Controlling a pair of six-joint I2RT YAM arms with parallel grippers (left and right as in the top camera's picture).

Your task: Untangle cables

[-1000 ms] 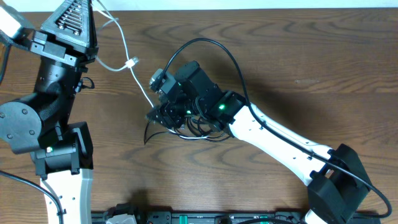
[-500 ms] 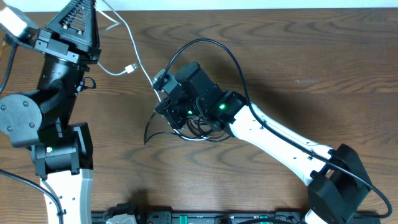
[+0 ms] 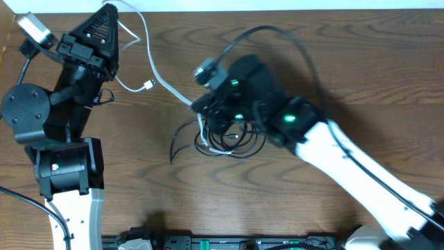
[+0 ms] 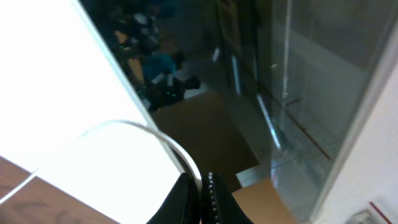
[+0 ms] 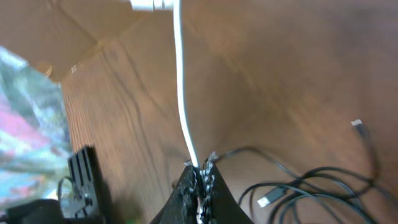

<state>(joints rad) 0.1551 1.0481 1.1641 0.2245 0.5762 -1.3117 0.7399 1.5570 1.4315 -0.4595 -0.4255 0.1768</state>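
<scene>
The white cable (image 3: 151, 55) runs in a slack curve across the wood from my left gripper (image 3: 109, 8) at the table's far edge to my right gripper (image 3: 199, 107). One loose white plug end (image 3: 148, 85) lies between them. In the left wrist view the left gripper (image 4: 200, 183) is shut on the white cable (image 4: 134, 124), which arcs out to the left. In the right wrist view the right gripper (image 5: 200, 167) is shut on the white cable (image 5: 180, 93). The black cables (image 3: 232, 142) lie coiled just under the right wrist, with a plug (image 5: 267, 200) showing.
The left arm's base (image 3: 66, 167) stands at the left front. A dark equipment strip (image 3: 208, 243) runs along the table's front edge. The far table edge (image 3: 277, 8) lies just behind the left gripper. One black cable end (image 3: 173, 149) curls left of the coil.
My right gripper has closed on the white cable and moved right and away, off the black coil. The left gripper has shifted slightly right and lower.
</scene>
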